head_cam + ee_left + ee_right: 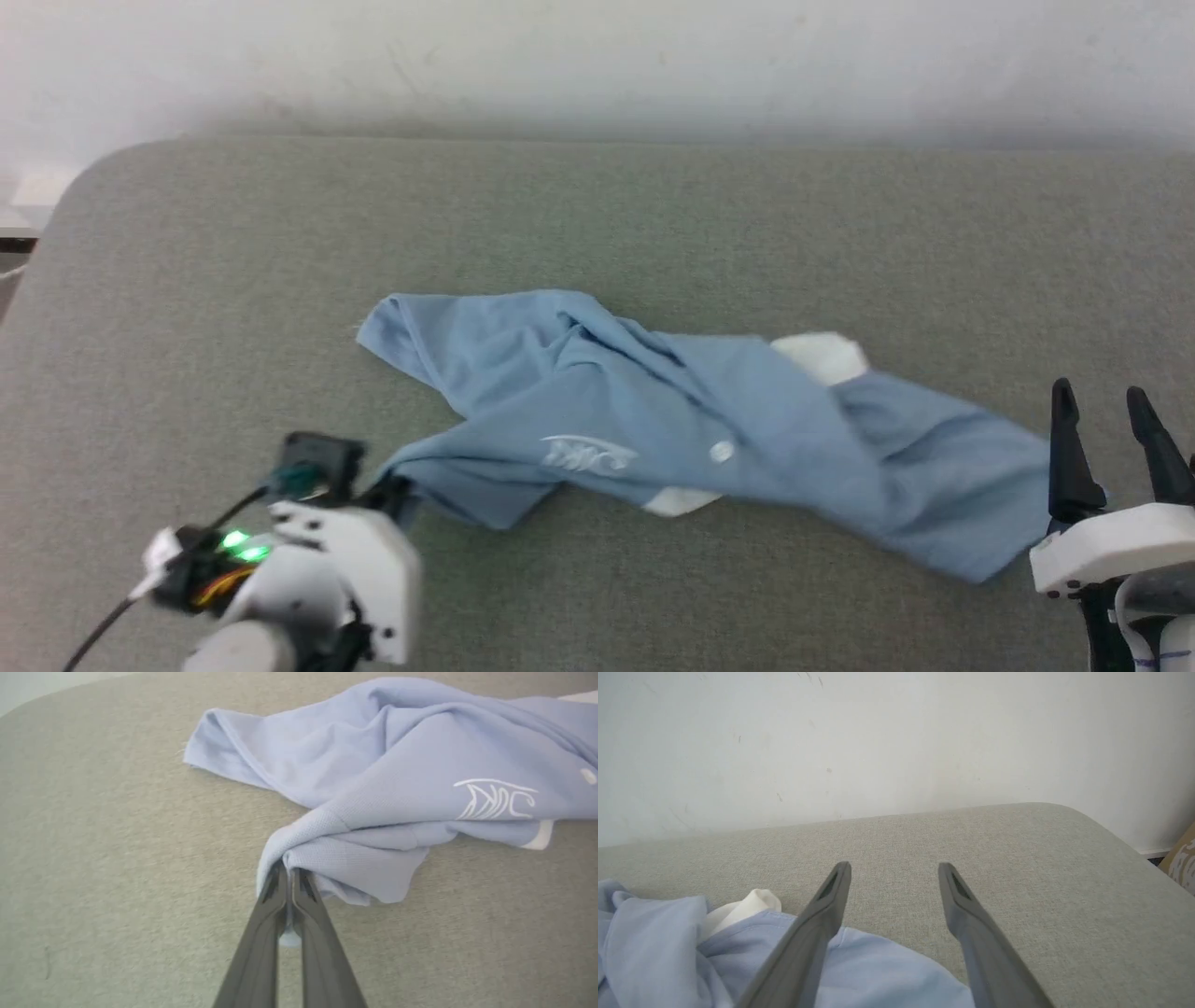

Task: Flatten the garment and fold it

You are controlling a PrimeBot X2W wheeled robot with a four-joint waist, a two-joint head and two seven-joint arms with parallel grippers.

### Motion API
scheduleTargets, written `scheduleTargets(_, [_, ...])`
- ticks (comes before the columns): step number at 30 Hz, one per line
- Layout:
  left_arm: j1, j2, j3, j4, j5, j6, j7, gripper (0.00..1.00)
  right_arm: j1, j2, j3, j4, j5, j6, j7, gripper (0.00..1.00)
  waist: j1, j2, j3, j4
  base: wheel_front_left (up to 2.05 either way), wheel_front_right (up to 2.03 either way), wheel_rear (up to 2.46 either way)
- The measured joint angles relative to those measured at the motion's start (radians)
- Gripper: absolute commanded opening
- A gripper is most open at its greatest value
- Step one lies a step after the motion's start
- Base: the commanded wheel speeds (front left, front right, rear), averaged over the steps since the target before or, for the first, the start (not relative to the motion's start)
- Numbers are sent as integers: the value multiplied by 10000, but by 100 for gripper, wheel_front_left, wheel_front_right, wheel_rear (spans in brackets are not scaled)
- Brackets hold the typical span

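Observation:
The garment (653, 420), a light blue polo shirt with a white collar and a white chest logo, lies crumpled across the middle of a grey-green padded surface. My left gripper (289, 872) is shut on a bunched fold at the garment's (383, 788) near-left edge; cloth shows pinched between the two dark fingers. In the head view that gripper (397, 487) sits at the shirt's lower-left corner. My right gripper (1106, 401) stands open at the garment's right end, fingers pointing forward, nothing between them. Its left finger (817, 914) hovers over blue cloth (878, 975).
The padded surface (597, 215) stretches wide, with a rounded corner at the far left and a pale wall (597, 56) behind. In the right wrist view the surface's rounded right edge (1134, 849) drops off, with a brown box (1183, 858) beyond it.

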Motion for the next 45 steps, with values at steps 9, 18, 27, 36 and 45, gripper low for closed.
scheduleTargets(9, [1347, 337, 1413, 360, -531, 748, -1582, 100, 12, 2, 456, 205, -2, 0, 299, 100, 0, 0, -471, 506, 0, 0, 0])
scheduleTargets(18, [1058, -633, 1801, 1273, -368, 708, -5246, 100, 341, -512, 1467, -33, -67, 0, 709, 100, 0, 0, -797, 545, 0, 0, 0])
scheduleTargets(27, [1051, -1218, 2224, 786, 1174, 280, -7350, 100, 1108, -3490, 5150, -1313, 1095, 2, 2623, 100, 0, 0, -1031, 460, 0, 0, 0])
scheduleTargets(36, [1299, -2182, 2665, 591, 2054, -495, -7359, 100, 920, -5367, 7346, -1818, 2696, 2, 4909, 100, 1, 0, -909, 696, 0, 0, 0])
scheduleTargets(45, [1225, -2878, 2867, 679, 2506, -1220, -7359, 100, -154, -5603, 8587, -368, 2658, 10, 5233, 100, 1, -1, -516, 1173, 0, 0, 0])
